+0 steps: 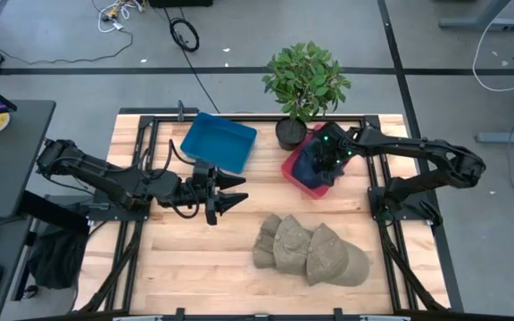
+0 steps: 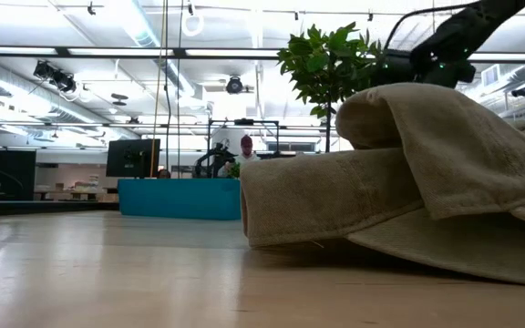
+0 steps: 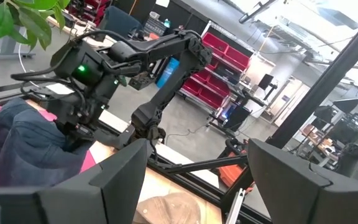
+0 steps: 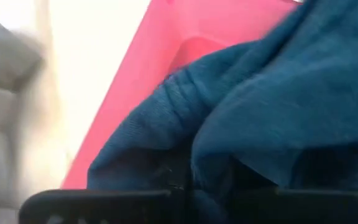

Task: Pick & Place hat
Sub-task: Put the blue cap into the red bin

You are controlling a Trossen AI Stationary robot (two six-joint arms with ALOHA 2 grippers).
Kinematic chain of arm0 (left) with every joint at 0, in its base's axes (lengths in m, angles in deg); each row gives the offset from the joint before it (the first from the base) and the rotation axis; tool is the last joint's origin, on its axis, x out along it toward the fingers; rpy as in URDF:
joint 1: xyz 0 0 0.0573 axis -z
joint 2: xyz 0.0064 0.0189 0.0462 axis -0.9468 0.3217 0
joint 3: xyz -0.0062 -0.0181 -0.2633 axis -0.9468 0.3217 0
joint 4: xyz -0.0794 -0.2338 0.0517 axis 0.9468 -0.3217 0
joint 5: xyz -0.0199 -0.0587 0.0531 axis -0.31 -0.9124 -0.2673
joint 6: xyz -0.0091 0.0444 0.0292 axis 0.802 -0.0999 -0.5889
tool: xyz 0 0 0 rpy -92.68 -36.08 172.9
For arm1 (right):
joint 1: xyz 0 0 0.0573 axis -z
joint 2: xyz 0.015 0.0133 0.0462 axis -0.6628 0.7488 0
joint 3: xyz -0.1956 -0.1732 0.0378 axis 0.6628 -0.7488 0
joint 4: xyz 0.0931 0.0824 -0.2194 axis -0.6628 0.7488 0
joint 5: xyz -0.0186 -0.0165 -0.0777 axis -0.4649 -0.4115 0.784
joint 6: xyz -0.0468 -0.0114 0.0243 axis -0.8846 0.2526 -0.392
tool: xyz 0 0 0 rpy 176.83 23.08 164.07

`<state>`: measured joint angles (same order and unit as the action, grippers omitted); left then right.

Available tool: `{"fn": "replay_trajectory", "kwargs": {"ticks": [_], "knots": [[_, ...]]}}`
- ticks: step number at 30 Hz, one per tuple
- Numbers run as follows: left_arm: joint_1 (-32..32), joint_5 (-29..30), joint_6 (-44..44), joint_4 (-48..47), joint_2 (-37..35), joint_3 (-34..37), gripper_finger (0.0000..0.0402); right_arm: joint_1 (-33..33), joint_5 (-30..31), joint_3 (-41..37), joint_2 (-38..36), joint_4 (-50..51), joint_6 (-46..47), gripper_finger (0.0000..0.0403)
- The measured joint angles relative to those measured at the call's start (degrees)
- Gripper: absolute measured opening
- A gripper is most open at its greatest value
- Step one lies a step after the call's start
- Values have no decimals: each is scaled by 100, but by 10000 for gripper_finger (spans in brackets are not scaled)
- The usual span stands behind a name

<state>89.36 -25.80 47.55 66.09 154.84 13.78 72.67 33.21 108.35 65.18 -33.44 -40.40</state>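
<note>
right claw [image 1: 318,163] shut — seemingly on blue hat [image 1: 313,160], left claw [image 1: 236,190] wide

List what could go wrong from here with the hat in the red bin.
1. The right gripper is shut on the blue hat inside the red bin; the pinch looks to be on a fold only, so the fabric might slip.
2. The plant stands right beside the bin, so a lifting arm could brush its leaves.
3. The hat may snag the bin's rim and drag it.
</note>
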Motion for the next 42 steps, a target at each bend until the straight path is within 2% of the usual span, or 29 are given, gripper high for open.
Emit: {"fn": "replay_trajectory", "kwargs": {"ticks": [7,15,22,27,34,42], "knots": [[0,0,118,-1,0,0,282,670,-1863,-226,0,-500,558,29],[5,-1,149,0,0,0,282,1117,-2420,-517,0,-625,568,29],[5,-2,242,0,0,0,282,1474,-1934,-579,0,-1069,516,29],[13,-2,315,0,0,0,282,1598,-1873,-579,0,-1474,393,29],[12,-2,453,-2,0,0,282,1648,-1274,-579,0,-1481,-444,29],[11,24,452,-2,0,0,282,1655,-859,-579,0,-1452,-552,29]]}}
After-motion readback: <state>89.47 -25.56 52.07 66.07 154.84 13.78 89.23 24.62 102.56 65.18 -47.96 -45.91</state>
